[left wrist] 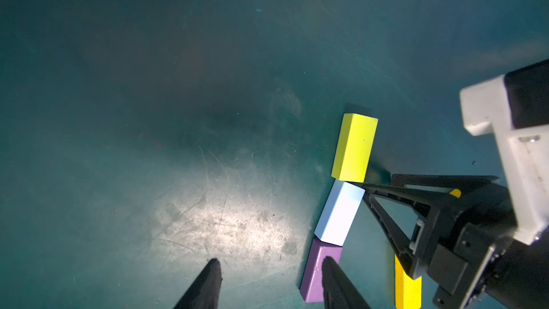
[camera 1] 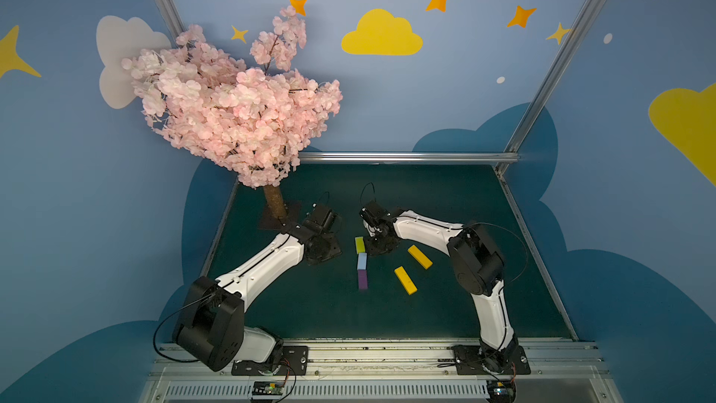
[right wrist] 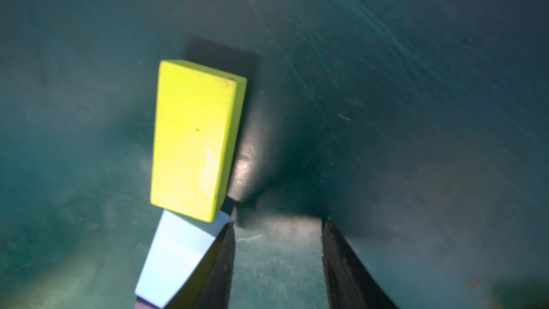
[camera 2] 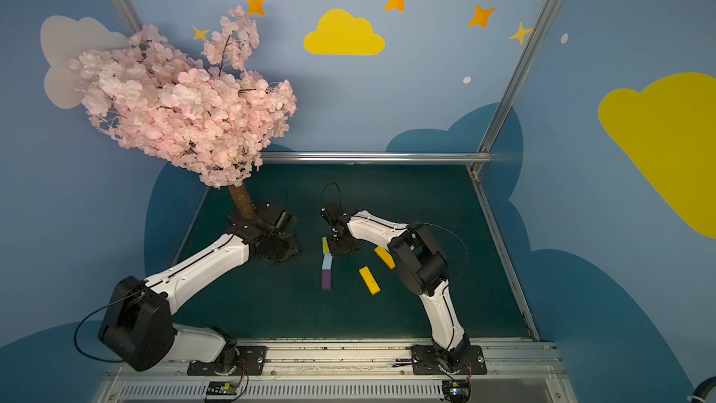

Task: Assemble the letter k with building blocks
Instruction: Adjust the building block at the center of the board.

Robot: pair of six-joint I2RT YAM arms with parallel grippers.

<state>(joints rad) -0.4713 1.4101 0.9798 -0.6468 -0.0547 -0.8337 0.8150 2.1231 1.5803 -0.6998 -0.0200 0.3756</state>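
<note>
Your left gripper sits closest to its lens, fingers spread with nothing between them; one finger covers part of the purple block. Your right gripper is spread too, over bare mat, one tip at a corner of the blue block, contact unclear. You have five blocks: three short ones end to end, lime block at 12 o'clock, purple at 6. The far yellow block and near yellow block lie loose at 3 to 4 o'clock. In a top view the right arm hides part of the far one.
</note>
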